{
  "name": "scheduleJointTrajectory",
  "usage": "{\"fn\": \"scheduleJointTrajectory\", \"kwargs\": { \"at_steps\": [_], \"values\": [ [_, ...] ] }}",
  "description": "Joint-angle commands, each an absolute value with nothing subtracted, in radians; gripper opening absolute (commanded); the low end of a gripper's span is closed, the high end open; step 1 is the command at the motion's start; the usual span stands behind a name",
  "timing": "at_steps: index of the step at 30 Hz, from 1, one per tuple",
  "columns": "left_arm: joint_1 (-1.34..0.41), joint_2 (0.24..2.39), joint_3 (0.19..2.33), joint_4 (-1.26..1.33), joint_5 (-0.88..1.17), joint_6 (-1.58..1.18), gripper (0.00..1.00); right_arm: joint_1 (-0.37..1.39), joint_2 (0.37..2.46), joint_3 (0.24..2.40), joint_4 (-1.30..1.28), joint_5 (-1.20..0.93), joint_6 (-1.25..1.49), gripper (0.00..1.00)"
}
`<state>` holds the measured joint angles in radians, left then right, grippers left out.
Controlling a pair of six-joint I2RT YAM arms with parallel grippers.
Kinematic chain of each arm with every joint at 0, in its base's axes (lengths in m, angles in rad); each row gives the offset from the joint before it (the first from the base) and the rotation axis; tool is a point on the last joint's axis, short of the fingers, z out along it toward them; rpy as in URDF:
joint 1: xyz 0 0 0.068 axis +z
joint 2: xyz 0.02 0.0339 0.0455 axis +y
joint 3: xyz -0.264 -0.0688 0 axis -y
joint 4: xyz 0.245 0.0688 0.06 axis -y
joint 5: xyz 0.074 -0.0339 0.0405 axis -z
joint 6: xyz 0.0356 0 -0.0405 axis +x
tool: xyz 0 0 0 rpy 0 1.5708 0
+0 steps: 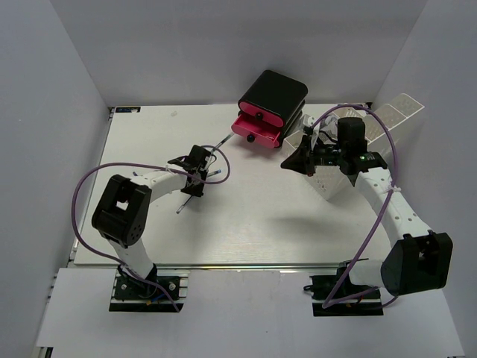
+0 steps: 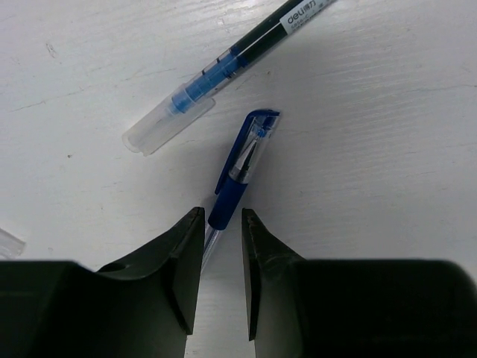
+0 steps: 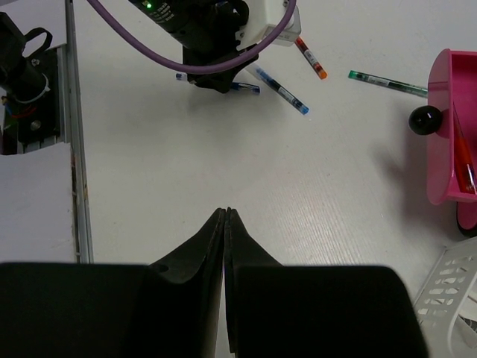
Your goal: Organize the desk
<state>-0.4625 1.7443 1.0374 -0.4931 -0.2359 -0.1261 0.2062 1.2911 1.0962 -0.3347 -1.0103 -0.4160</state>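
Observation:
The white desk (image 1: 246, 224) carries several loose pens. My left gripper (image 1: 195, 183) points down at it, left of centre. In the left wrist view its jaws (image 2: 221, 216) are narrowed but open around a pen with a blue grip (image 2: 237, 183). The pen lies on the desk, its clear barrel against the left finger, with a gap on the other side. A capped blue pen (image 2: 223, 71) lies just beyond. My right gripper (image 1: 289, 164) hovers by the drawer unit, shut on nothing (image 3: 225, 212).
A black-and-pink drawer unit (image 1: 268, 104) stands at the back with a pink drawer (image 3: 451, 127) pulled out. A white perforated tray (image 1: 335, 183) sits at the right. A green pen (image 3: 387, 83) and an orange-tipped pen (image 3: 311, 58) lie near the drawers. A metal rail (image 3: 74, 149) edges the desk.

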Motion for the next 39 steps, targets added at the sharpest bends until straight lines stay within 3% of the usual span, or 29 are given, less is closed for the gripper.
{"fn": "scheduleJointTrajectory", "kwargs": {
  "at_steps": [1, 15, 22, 24, 33, 39],
  "values": [
    [-0.466, 1.736, 1.074, -0.492, -0.265, -0.101, 0.37, 0.198, 1.269, 1.089, -0.319, -1.048, -0.4, 0.06],
    [-0.466, 1.796, 1.057, -0.506, -0.252, -0.08, 0.31, 0.178, 1.262, 1.089, -0.319, -1.071, -0.397, 0.06],
    [-0.466, 1.763, 1.066, -0.531, -0.2, -0.104, 0.02, 0.17, 1.259, 1.091, -0.321, -1.083, -0.396, 0.06],
    [-0.466, 1.738, 1.081, -0.535, -0.161, -0.124, 0.0, 0.167, 1.256, 1.089, -0.324, -1.085, -0.396, 0.06],
    [-0.466, 1.546, 1.187, -0.526, 0.176, -0.261, 0.0, 0.158, 1.252, 1.089, -0.327, -1.094, -0.393, 0.06],
    [-0.466, 1.49, 1.204, -0.212, 0.31, -0.509, 0.0, 0.149, 1.239, 1.085, -0.307, -1.098, -0.371, 0.05]
  ]
}}
